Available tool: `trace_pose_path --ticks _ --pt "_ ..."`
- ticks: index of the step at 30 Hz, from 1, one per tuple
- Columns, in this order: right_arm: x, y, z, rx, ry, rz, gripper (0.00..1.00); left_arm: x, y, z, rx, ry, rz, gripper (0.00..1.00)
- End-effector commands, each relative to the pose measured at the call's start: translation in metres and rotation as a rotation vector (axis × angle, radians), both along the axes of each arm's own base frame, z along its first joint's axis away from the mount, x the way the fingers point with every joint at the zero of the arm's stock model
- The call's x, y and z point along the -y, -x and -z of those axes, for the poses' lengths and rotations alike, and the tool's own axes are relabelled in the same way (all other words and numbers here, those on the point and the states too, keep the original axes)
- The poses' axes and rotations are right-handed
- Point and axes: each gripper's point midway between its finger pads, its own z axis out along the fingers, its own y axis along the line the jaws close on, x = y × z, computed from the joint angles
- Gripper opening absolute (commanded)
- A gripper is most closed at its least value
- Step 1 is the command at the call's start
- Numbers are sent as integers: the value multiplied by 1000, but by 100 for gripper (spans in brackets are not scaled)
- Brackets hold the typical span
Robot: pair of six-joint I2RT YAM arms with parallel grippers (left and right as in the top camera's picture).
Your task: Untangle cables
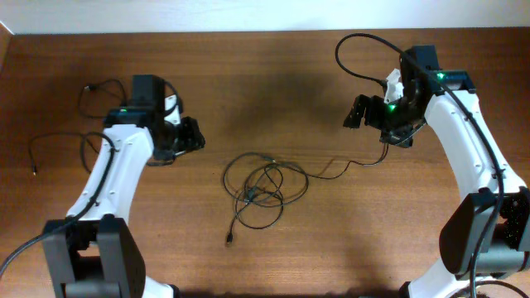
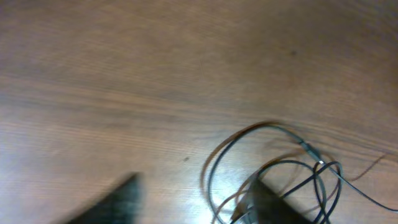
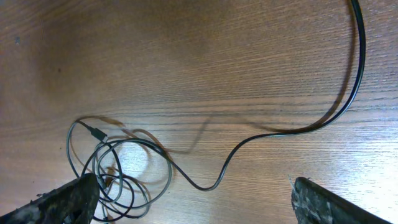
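The cables (image 1: 263, 184) lie lower-right of the nearer left claw (image 1: 194, 136), its opening unclear; the right claw (image 1: 358, 113) gapes empty.

No text, label, brand, number or sign can be read in any of the views. Nothing legible stands on the cables (image 1: 252, 194) or on the wooden worktop (image 1: 273, 83), and the left wrist view is too blurred to show any fine marking.
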Motion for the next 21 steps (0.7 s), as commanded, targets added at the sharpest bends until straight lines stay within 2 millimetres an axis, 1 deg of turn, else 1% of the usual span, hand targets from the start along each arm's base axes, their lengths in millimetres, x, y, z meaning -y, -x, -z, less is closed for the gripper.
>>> trace_pose_path --ticks 1,2,8,11,12,13,14,15,17,19,20,21 --pt "1 2 5 -13 7 -1 98 24 0 11 21 7 74 5" --pt "1 2 5 -13 7 -1 98 29 -3 11 40 7 89 0" --pt "1 2 5 -13 7 -1 98 55 -20 6 141 15 151 0" --pt "1 2 5 -13 7 -1 99 69 -13 9 128 17 190 0" --pt "1 2 5 -13 7 -1 98 75 -8 12 115 17 206 0" --pt "1 2 5 -11 6 0 99 82 -2 16 103 17 227 2" --pt "1 -2 4 6 6 -1 99 87 3 19 94 16 244 5" --pt "0 -10 2 37 4 0 99 94 9 23 87 12 280 6" --pt "-5 -12 0 42 -34 11 98 104 16 28 84 -1 337 8" --pt "-21 2 -5 -19 -136 2 98 105 17 29 87 -20 345 8" --pt "-25 11 -6 -61 -163 0 98 100 14 30 94 -51 336 8" --pt "-26 13 -7 -68 -172 -1 99 95 12 30 99 -77 326 9"
